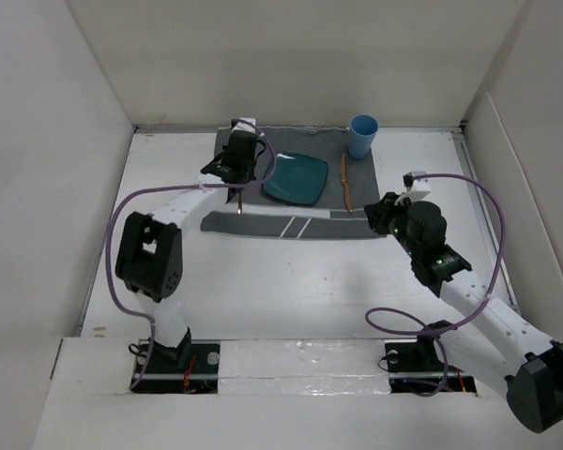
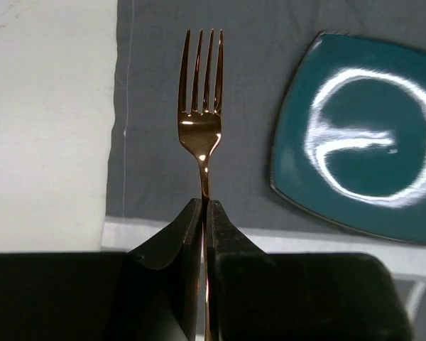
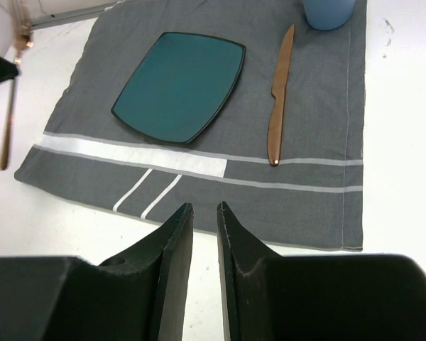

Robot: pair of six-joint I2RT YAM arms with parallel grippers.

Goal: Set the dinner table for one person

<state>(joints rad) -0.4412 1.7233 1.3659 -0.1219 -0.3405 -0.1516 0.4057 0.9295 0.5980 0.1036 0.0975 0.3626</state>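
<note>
A copper fork [image 2: 200,128] is pinched at its neck by my left gripper [image 2: 204,206], which is shut on it, tines pointing away. The fork hangs over the left strip of the grey striped placemat [image 2: 156,106], left of the teal square plate [image 2: 362,135]. From above, the left gripper [image 1: 236,173] is at the mat's far left with the fork's handle [image 1: 239,197] trailing toward me. A copper knife [image 3: 279,106] lies right of the plate [image 3: 181,85], and a blue cup [image 3: 328,11] stands beyond it. My right gripper [image 3: 204,209] hovers by the mat's near edge, slightly open and empty.
The white dinner table [image 1: 263,281] is boxed in by white walls on the left, back and right. The placemat [image 1: 291,223] lies at the far middle. Purple cables loop from both arms, one near the right base [image 1: 394,323].
</note>
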